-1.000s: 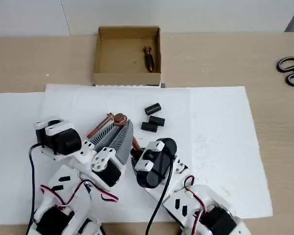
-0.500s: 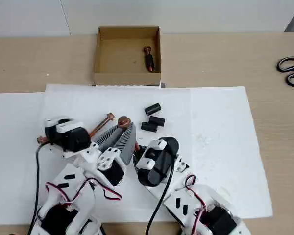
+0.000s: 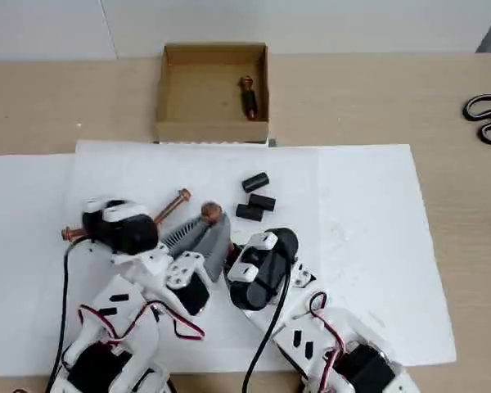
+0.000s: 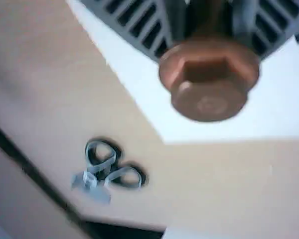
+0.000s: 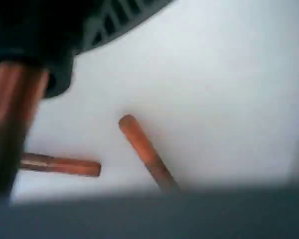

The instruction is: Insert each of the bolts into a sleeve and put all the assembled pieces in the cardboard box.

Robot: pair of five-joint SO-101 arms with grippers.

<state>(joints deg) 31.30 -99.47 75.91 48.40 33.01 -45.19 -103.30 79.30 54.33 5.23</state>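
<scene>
Copper, stiff and smooth, the bolt (image 4: 209,82) looked weighty for its size and apt to slip; the left gripper (image 3: 206,225) clamped its shank, jaws drawn in tight, head jutting out in front; the shank seemed the surer hold; three black sleeves (image 3: 262,201) lay just ahead, the cardboard box (image 3: 213,131) well beyond them.

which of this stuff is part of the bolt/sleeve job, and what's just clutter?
Job:
- box, with one sleeved bolt in it
- three sleeves
- loose bolts
- bolt held in the left gripper

Lying about:
- scissors
- paper under the parts
</scene>
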